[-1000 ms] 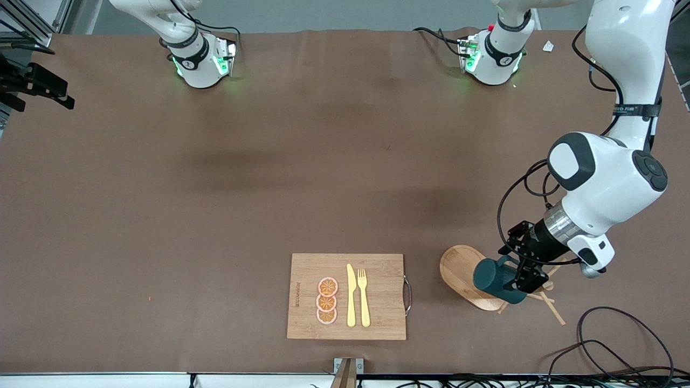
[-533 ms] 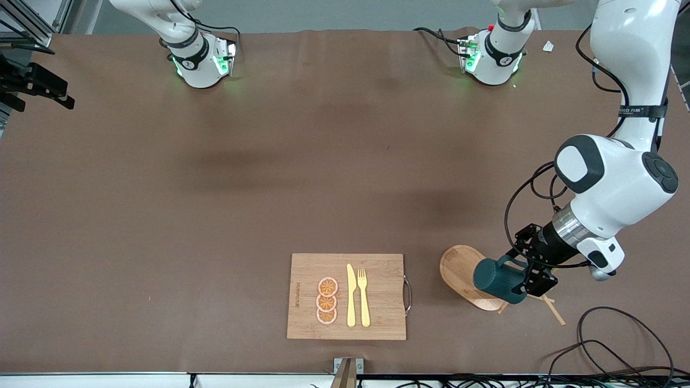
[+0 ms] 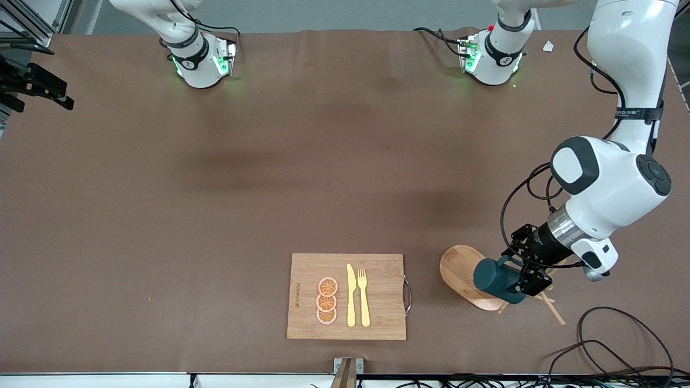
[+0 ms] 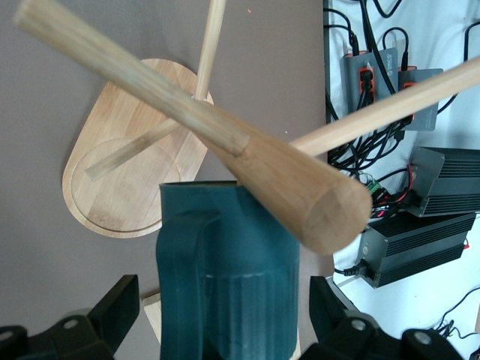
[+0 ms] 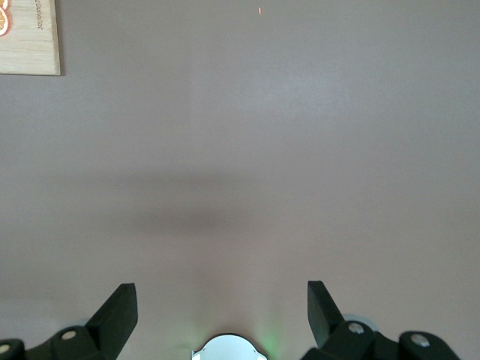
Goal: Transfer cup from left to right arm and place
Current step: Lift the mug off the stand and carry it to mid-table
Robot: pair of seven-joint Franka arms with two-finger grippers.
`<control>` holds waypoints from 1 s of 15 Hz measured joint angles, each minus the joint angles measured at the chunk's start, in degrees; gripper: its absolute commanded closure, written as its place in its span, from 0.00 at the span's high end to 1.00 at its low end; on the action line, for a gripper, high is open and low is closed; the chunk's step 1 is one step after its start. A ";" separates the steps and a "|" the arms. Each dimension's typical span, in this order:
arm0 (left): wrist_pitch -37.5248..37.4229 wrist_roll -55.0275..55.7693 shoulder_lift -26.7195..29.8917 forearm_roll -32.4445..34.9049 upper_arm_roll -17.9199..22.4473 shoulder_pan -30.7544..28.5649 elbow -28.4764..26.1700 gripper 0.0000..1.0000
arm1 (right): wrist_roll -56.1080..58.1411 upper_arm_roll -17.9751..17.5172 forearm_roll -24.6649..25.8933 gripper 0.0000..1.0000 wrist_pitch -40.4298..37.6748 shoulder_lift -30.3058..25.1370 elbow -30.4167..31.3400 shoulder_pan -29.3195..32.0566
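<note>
The dark teal ribbed cup (image 3: 497, 280) hangs tilted on the wooden peg rack (image 3: 457, 268), above its oval base. My left gripper (image 3: 516, 272) is open and straddles the cup. In the left wrist view the cup (image 4: 232, 277) stands between the two black fingers (image 4: 112, 311) with a gap on each side, its handle facing the camera, under a thick rack peg (image 4: 285, 180). My right gripper (image 5: 221, 307) is open and empty, high over bare brown table near the right arm's base. It shows at the left edge of the front view.
A wooden cutting board (image 3: 377, 291) with a yellow knife, a fork and three orange slices lies near the front edge, beside the rack toward the right arm's end. Black cables (image 3: 609, 345) loop at the front corner near the rack. Power boxes (image 4: 420, 232) sit off the table's edge.
The left arm's wrist swung slightly away from the cup and came partly back. The cup stayed on the rack. The gripper stayed open.
</note>
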State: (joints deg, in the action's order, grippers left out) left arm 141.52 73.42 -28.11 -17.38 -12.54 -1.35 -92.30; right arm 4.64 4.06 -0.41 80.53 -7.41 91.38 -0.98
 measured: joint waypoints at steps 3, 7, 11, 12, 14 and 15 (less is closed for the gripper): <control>0.00 0.00 -0.52 0.00 -0.11 0.49 0.00 0.99 | 0.00 0.12 0.03 1.00 -0.10 0.00 0.00 0.19; 0.00 0.00 -1.16 0.00 -0.08 0.50 0.08 0.98 | 0.00 0.14 0.04 1.00 -0.15 0.00 0.03 0.25; 0.04 0.00 -1.51 0.00 -0.07 0.46 0.46 0.81 | 0.00 0.14 0.05 1.00 -0.15 0.00 0.04 0.25; 0.05 0.00 -1.51 0.00 -0.07 0.46 0.54 0.75 | 0.00 0.14 0.05 1.00 -0.15 0.00 0.04 0.26; 0.05 0.00 -1.52 0.00 -0.07 0.45 0.66 0.68 | 0.00 0.14 0.05 1.00 -0.16 0.00 0.04 0.26; 0.05 0.00 -1.52 0.00 -0.07 0.45 0.77 0.66 | 0.00 0.14 0.05 1.00 -0.16 0.00 0.04 0.26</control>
State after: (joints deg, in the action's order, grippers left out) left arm 141.57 73.42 -29.63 -17.38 -12.61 -0.90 -91.53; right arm 4.64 4.20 -0.36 80.38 -7.41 91.42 -0.72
